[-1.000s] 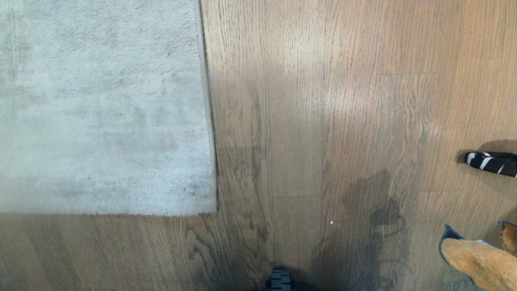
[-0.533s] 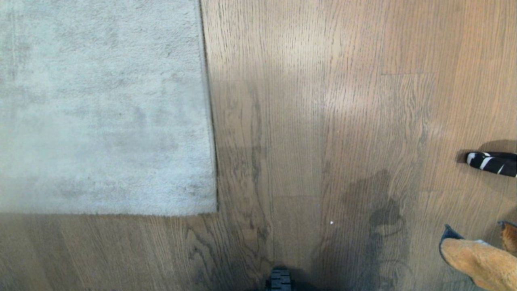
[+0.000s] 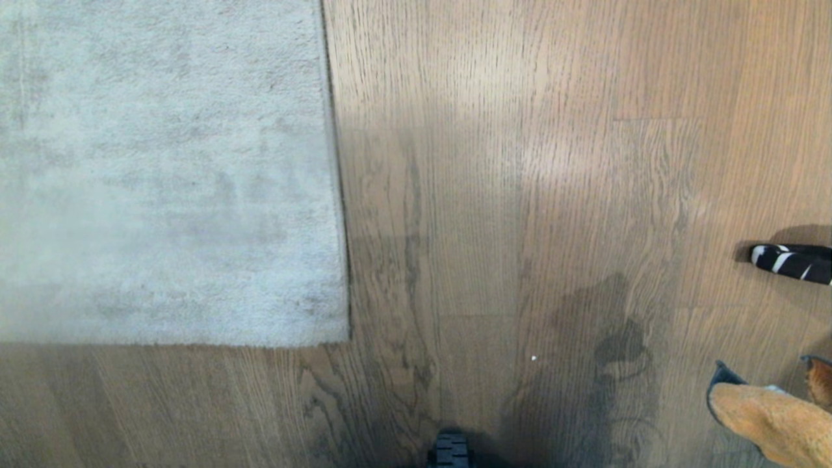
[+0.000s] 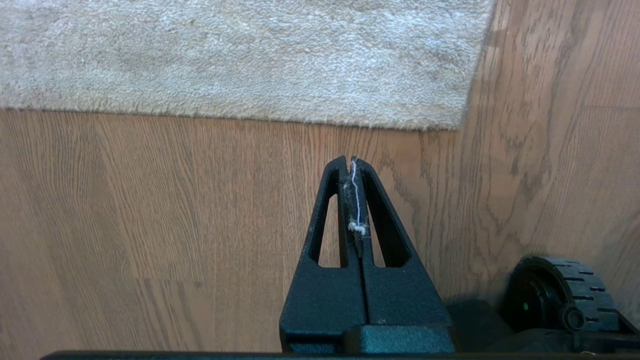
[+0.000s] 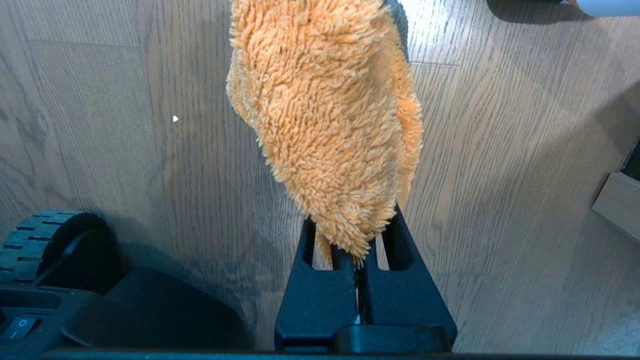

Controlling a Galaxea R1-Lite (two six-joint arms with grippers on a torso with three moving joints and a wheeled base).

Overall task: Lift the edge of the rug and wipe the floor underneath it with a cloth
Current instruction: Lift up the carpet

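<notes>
The pale grey rug (image 3: 162, 169) lies flat on the brown plank floor (image 3: 520, 195), its square corner (image 3: 344, 338) nearest me. In the left wrist view the rug edge (image 4: 250, 116) runs just beyond my left gripper (image 4: 350, 161), which hovers over bare floor, shut, with only a white thread and fluff stuck between the fingers. My right gripper (image 5: 352, 200) is shut on the fluffy orange cloth (image 5: 325, 115), which hangs from it above the floor. The cloth (image 3: 773, 422) also shows at the lower right of the head view. Neither gripper itself appears in the head view.
A black-and-white striped object (image 3: 790, 261) lies at the right edge of the floor. My base's black wheel (image 3: 450, 452) sits at the near edge, and also shows as the wheel (image 4: 555, 290) beside the left gripper. A pale wooden piece (image 5: 620, 200) stands near the right arm.
</notes>
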